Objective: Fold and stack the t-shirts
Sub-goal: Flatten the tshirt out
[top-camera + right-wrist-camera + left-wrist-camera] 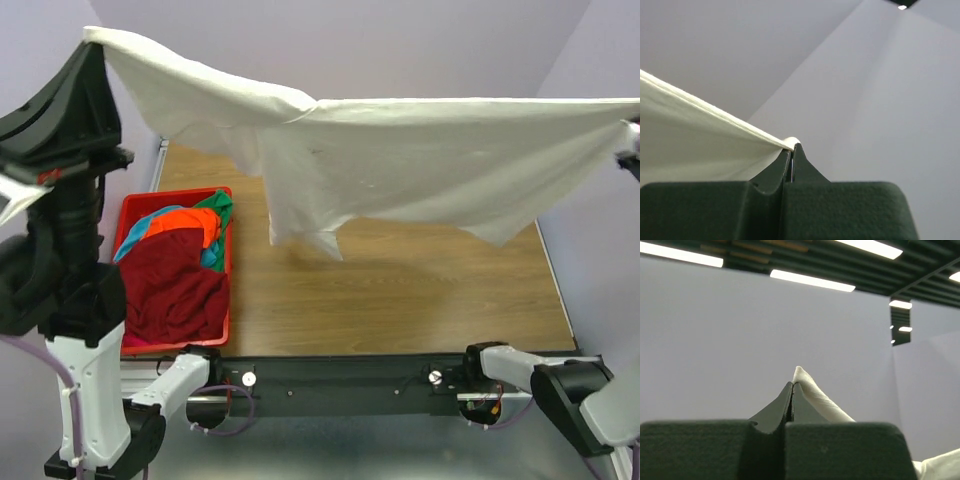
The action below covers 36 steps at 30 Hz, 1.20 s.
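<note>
So both arms have the big white t-shirt [420, 160] strung up in the air like a washing line, well above the table [400, 300]. The left gripper [792, 386] is clamped tight on one corner of it up at the top left; the wrist view shows a nub of white cloth poking out past the pinched fingertips. The right gripper [792, 150] is clenched on the opposite corner over at the far right edge, with the fabric running off to its left as a taut sheet. The top edge of the shirt runs pretty straight between the two grips, dipping a bit in the middle, while the bottom edge hangs ragged: a bunched fold dangles left of centre and a pointy corner droops on the right. None of it touches the wood, and the whole brown tabletop under it is open. Off on the left side sits the red basket [130, 215] with the dark red shirt [175, 285] lying inside its near edge, and the orange shirt [180, 220], teal shirt [212, 255] and green shirt [220, 205] piled behind it.
</note>
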### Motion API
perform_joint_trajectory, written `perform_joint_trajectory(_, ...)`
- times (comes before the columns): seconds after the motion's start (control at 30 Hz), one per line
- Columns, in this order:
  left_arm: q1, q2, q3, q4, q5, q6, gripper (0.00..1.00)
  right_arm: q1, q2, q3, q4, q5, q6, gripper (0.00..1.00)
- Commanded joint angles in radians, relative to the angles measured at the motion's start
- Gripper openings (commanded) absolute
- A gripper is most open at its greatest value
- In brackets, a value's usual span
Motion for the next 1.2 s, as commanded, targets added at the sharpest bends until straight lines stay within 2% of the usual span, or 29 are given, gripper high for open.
perform_joint_trajectory(0.0,0.003,-0.039,0.067,0.109,0.105,-0.097,0.00,0.037,-0.085,0.068,0.169,0.145,-0.021,0.01)
perform_joint_trajectory(0.17,0.003,-0.041,0.149,0.127,0.136,-0.124,0.00,0.143,-0.142,0.089,0.269,0.282,-0.054,0.00)
perform_joint_trajectory(0.23,0.004,-0.033,0.175,0.130,0.150,-0.137,0.00,0.144,-0.164,0.026,0.260,0.284,-0.052,0.00)
perform_joint_trajectory(0.3,0.003,-0.030,0.163,0.136,0.159,-0.151,0.00,0.144,-0.190,-0.093,0.196,0.212,-0.006,0.00)
perform_joint_trajectory(0.4,0.004,-0.048,0.053,0.142,0.158,-0.161,0.00,0.144,-0.187,-0.197,0.096,0.135,0.050,0.01)
perform_joint_trajectory(0.53,0.004,-0.093,-0.247,0.208,0.139,-0.174,0.00,0.144,-0.184,-0.407,0.045,0.045,0.095,0.00)
perform_joint_trajectory(0.63,0.003,-0.081,-0.553,0.259,0.092,-0.166,0.00,0.144,-0.164,-0.551,0.059,0.047,0.095,0.00)
perform_joint_trajectory(0.73,0.004,0.031,-0.669,0.287,0.064,-0.157,0.00,0.144,-0.127,-0.721,0.123,0.069,0.106,0.00)
perform_joint_trajectory(0.8,0.004,0.178,-0.717,0.296,0.069,-0.154,0.00,0.135,-0.098,-0.861,0.164,0.066,0.107,0.00)
perform_joint_trajectory(0.93,0.004,0.488,-0.651,0.275,0.096,-0.143,0.00,0.092,-0.067,-1.157,0.472,0.017,0.095,0.00)
perform_joint_trajectory(0.97,0.006,0.616,-0.575,0.253,0.117,-0.128,0.00,0.066,-0.044,-1.256,0.529,0.009,0.094,0.00)
perform_joint_trajectory(1.0,0.006,0.680,-0.465,0.179,0.116,-0.118,0.00,0.051,0.023,-1.283,0.619,-0.015,0.104,0.00)
perform_joint_trajectory(1.03,0.006,0.741,-0.464,0.178,0.116,-0.115,0.00,0.028,0.023,-1.300,0.651,-0.016,0.104,0.00)
perform_joint_trajectory(1.07,0.006,0.801,-0.340,0.094,0.122,-0.103,0.00,0.005,0.128,-1.304,0.677,-0.058,0.129,0.01)
perform_joint_trajectory(1.1,0.007,0.915,-0.276,0.048,0.122,-0.091,0.00,-0.018,0.178,-1.303,0.701,-0.072,0.144,0.01)
perform_joint_trajectory(1.17,0.010,1.017,-0.106,-0.073,0.121,-0.068,0.00,-0.076,0.345,-1.256,0.746,-0.110,0.185,0.00)
